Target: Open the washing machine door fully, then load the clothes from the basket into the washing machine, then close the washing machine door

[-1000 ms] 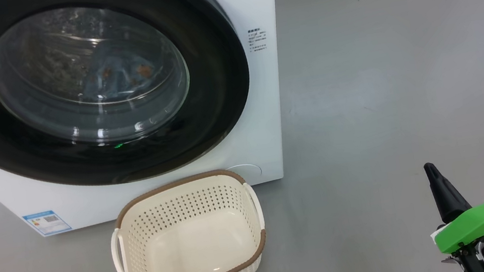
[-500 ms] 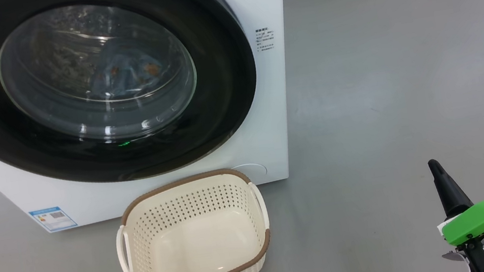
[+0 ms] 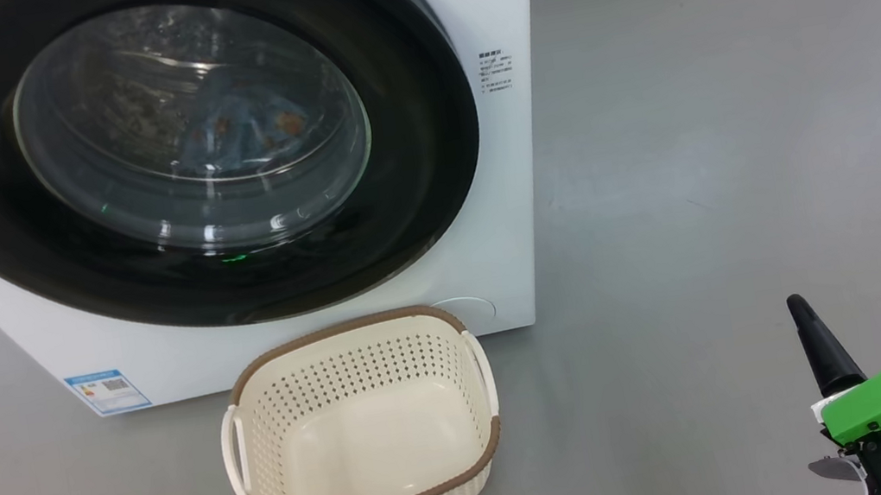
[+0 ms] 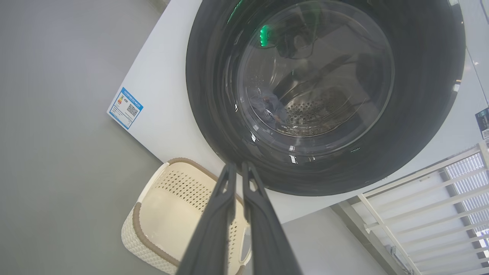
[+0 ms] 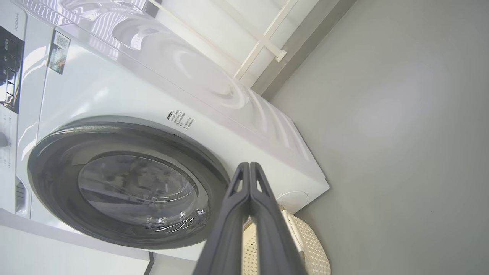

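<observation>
The door (image 3: 426, 153) at upper left looks shut, clothes (image 3: 239, 129) behind its glass, basket (image 3: 348, 327) at lower centre bare. The left tool (image 4: 238, 168) and right tool (image 5: 249, 168) are pinched together, holding nothing. Nothing seems left to do.

This looks like a laundry corner of a plain utility room. A big white washing machine (image 3: 514, 184) fills the upper left of the head view and stands directly on a smooth grey floor (image 3: 734, 107). A perforated laundry basket (image 3: 347, 325) sits at its foot. White railing bars (image 4: 420, 198) cross the lower right of the left wrist view.
</observation>
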`<state>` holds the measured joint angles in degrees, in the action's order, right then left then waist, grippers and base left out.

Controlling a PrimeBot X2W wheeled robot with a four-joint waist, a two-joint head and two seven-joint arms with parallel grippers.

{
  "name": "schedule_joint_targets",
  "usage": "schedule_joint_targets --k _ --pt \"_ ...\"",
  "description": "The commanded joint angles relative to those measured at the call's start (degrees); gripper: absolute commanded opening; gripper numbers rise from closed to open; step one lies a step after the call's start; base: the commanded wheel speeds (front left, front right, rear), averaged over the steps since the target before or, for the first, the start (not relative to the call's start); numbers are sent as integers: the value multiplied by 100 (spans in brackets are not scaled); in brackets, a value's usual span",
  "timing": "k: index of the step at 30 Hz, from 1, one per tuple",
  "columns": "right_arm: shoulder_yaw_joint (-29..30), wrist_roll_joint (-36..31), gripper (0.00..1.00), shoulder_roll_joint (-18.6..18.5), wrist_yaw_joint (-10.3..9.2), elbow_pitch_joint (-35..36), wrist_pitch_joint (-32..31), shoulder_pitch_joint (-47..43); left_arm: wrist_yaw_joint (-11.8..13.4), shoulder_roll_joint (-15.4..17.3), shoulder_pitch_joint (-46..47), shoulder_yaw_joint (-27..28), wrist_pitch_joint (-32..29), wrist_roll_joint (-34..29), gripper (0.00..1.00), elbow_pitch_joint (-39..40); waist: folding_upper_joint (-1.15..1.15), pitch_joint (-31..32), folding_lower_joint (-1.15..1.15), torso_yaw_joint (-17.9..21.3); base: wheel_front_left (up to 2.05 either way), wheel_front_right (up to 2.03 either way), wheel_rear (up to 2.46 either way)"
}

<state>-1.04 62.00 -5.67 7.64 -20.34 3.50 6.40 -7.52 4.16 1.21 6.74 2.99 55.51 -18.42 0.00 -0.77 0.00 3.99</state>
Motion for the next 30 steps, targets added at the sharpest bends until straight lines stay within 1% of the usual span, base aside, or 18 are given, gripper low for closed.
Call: schedule_joint_targets --k 1,30 --pt "28 178 0 -45 -8 192 -52 103 1 47 279 89 -45 171 0 202 0 2 0 -12 0 0 0" --pt "399 1725 0 113 -12 430 -546 34 2 -47 397 30 -532 2054 0 329 0 33 0 -221 0 0 0"
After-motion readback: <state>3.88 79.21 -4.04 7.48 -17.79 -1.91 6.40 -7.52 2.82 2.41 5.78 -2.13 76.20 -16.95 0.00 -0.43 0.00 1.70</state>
